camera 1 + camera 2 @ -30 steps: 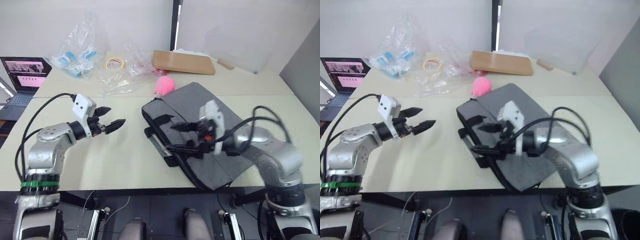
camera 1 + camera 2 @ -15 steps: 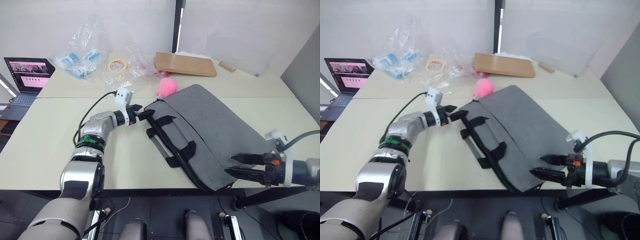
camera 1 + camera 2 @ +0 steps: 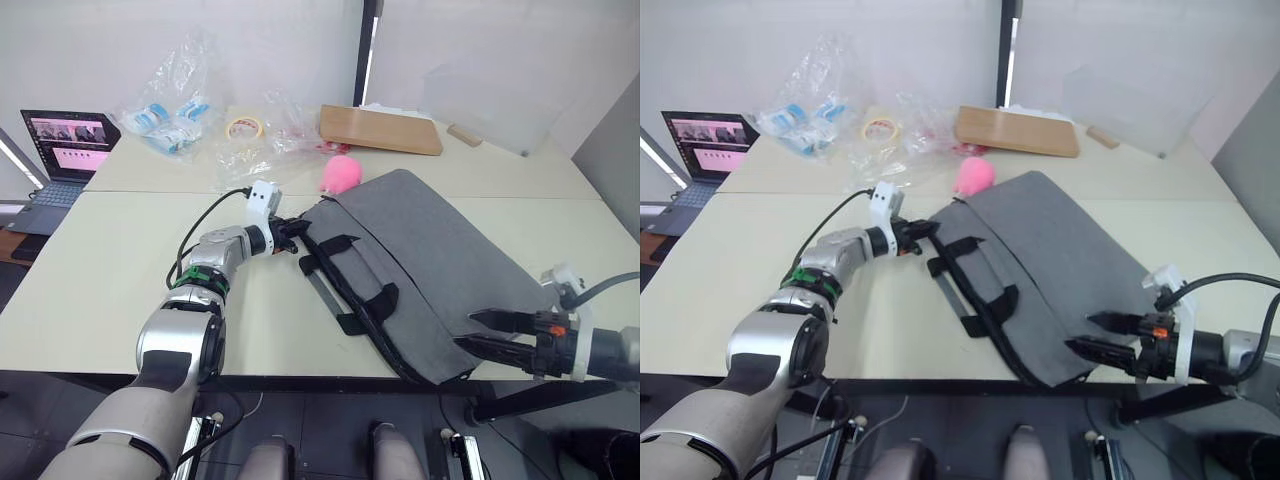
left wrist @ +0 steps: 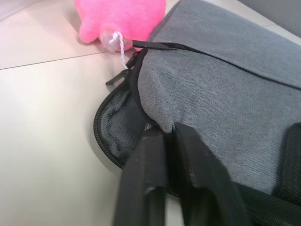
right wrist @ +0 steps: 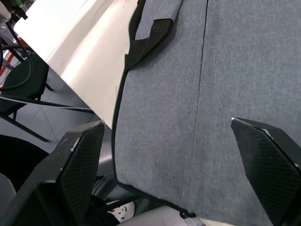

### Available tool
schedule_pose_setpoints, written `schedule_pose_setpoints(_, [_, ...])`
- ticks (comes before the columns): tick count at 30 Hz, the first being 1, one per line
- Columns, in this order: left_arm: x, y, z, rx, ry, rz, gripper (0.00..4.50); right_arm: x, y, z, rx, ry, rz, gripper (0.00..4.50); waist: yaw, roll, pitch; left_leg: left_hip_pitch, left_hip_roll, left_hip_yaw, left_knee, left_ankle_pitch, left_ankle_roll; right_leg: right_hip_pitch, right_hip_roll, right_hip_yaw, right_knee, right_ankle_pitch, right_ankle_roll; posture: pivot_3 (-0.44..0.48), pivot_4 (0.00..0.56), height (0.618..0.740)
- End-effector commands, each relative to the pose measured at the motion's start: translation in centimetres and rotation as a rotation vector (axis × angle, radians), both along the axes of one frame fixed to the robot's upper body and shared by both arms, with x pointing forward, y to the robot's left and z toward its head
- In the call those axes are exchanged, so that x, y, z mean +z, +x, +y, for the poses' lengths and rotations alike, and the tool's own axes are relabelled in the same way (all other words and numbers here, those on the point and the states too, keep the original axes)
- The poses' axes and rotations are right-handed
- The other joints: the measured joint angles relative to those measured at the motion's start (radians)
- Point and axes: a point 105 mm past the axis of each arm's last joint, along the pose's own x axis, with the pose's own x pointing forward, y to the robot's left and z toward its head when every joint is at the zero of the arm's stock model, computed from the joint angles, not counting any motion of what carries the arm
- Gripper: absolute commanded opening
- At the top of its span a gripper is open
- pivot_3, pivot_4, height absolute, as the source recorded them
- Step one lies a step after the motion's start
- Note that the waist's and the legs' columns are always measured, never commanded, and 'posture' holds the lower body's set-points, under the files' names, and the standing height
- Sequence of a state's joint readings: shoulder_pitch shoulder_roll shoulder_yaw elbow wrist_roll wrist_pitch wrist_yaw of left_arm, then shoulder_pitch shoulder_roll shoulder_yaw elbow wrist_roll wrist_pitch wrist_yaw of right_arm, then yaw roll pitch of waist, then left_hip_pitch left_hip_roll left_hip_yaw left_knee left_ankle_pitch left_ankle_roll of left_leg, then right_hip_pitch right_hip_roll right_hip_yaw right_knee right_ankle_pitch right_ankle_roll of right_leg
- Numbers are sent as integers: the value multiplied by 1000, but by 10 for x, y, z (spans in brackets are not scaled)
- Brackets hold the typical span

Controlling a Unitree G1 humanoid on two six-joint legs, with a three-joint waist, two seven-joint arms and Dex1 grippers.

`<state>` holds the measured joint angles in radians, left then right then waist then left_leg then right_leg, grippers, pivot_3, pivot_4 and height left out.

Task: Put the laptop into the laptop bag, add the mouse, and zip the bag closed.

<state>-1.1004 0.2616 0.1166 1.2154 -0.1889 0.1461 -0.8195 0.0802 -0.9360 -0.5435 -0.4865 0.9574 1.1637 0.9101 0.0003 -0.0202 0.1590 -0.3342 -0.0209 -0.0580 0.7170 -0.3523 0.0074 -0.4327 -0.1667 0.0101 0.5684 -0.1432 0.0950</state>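
The grey laptop bag (image 3: 430, 260) lies slanted across the table, its black strap handles (image 3: 365, 300) facing the left side. At its far left corner the zip gapes open (image 4: 110, 125). My left gripper (image 4: 168, 134) is shut there, pinching the grey fabric edge of the bag. My right gripper (image 3: 468, 331) stands open at the bag's near right corner, which overhangs the table's front edge, with its fingers (image 5: 80, 155) spread wide over the fabric. The laptop and the mouse are hidden or out of view.
A pink fuzzy object (image 3: 338, 173) sits just behind the bag's far corner. Plastic bags (image 3: 170, 120), a tape roll (image 3: 242, 128) and a wooden board (image 3: 380, 128) lie at the back. Another small dark laptop (image 3: 65, 140) stands at far left.
My left arm reached over to the bag's far corner and its fingers closed on the fabric. My right arm drew back from above the bag to its near right corner, still open.
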Motion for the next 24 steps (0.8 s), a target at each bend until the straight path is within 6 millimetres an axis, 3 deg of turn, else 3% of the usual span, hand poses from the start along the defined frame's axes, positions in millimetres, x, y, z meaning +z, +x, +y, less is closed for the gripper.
schedule_pose_setpoints(1, [21, 11, 12, 97, -1, -83, 56, 10, 1, -6, -17, -34, -62, 4500, 1, 0, 0, 0, 0, 0, 0, 0, 0, 0, 0, 0, 0, 0, 0, 0, 150, 740])
schedule_pose_setpoints(5, [23, 15, 52, 264, 69, -181, 56, 4, -2, -10, -32, -49, -41, 4500, -14, 0, 0, 1, 0, 0, -1, 0, 0, 0, 0, 0, 0, 0, 0, 0, 150, 740])
schedule_pose_setpoints(8, [36, 14, 86, 406, 9, -245, 56, -2, -7, -9, -38, -37, -9, 4500, -33, 0, 0, 3, 1, 2, -3, 0, 0, 0, 1, 1, 1, 0, 0, 0, 150, 740])
schedule_pose_setpoints(11, [36, 6, 104, 451, 13, -272, 56, -9, -11, -7, -44, -9, 31, 4500, -50, 0, 0, 5, 3, 2, -4, 0, 0, 0, 2, 2, 1, 0, 0, 0, 150, 740])
schedule_pose_setpoints(18, [38, -21, 100, 427, -67, -258, 56, -24, -2, 10, -96, 123, 109, 4500, -37, 0, 0, 6, 3, 2, -4, 0, 0, -1, 2, 3, 3, 0, 0, 0, 150, 740])
schedule_pose_setpoints(24, [32, -39, 92, 423, -75, -218, 56, -39, 9, 43, -110, 288, 209, 4500, -26, 0, 0, 2, 2, 2, -4, 0, -1, -5, 2, 3, 2, 0, 0, 0, 150, 740])
